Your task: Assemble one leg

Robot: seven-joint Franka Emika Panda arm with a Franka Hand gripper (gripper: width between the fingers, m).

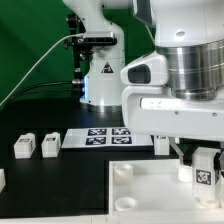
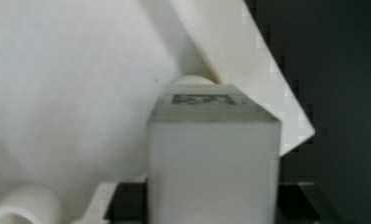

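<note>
My gripper [image 1: 203, 172] is shut on a leg [image 1: 204, 178], a small white block with a black-and-white tag, held upright over the near right part of the large flat white tabletop panel [image 1: 150, 195]. In the wrist view the leg [image 2: 212, 150] fills the middle between my dark fingers [image 2: 132, 196], with its tag facing the camera, and my gripper [image 2: 212, 205] is closed on its sides. The white panel [image 2: 75, 100] lies behind it, with an edge running diagonally and a round socket [image 2: 17, 205] at one corner.
Two loose legs [image 1: 23, 147] [image 1: 48, 145] lie on the black table at the exterior view's left, and another [image 1: 2, 179] shows at the left edge. The marker board [image 1: 100, 137] lies behind the panel. A white part [image 1: 160, 144] lies by the board's right end.
</note>
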